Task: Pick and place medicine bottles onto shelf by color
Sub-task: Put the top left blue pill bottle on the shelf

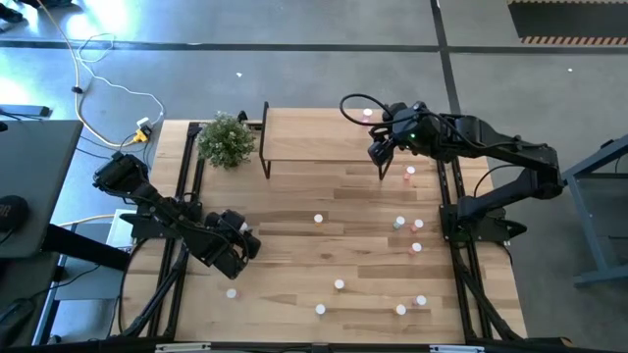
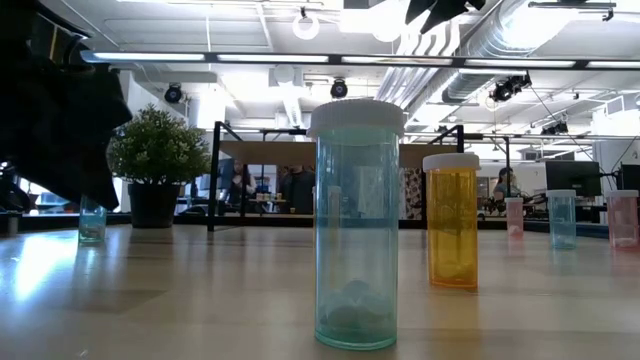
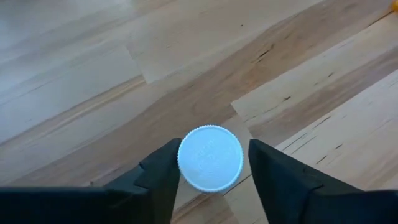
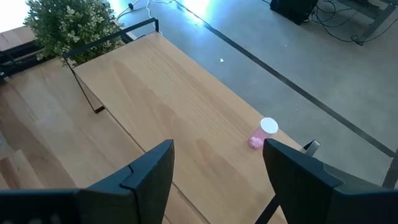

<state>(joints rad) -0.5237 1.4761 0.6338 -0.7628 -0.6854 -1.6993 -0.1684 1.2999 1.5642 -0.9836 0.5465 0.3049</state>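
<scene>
Straddling a white-capped bottle (image 3: 210, 157) at the table's (image 1: 294, 211) nine o'clock, the left gripper (image 3: 211, 171) stands half-closed, one finger touching the cap, so uneven closing could tip it, while the right gripper (image 4: 217, 165) hangs wide over the shelf (image 1: 314, 132).

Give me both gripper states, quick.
Left gripper: fingers around a white-capped bottle, grip not confirmed.
Right gripper: open, empty, above the shelf.

Slatted wooden table (image 1: 294, 255), on which white-capped medicine bottles (image 1: 340, 284) are scattered upright, mostly toward its right half. At the far edge, a raised shelf (image 1: 314, 137) and a potted plant (image 1: 227, 140) are placed; one pink bottle (image 4: 263, 133) is seen standing on the shelf.
</scene>
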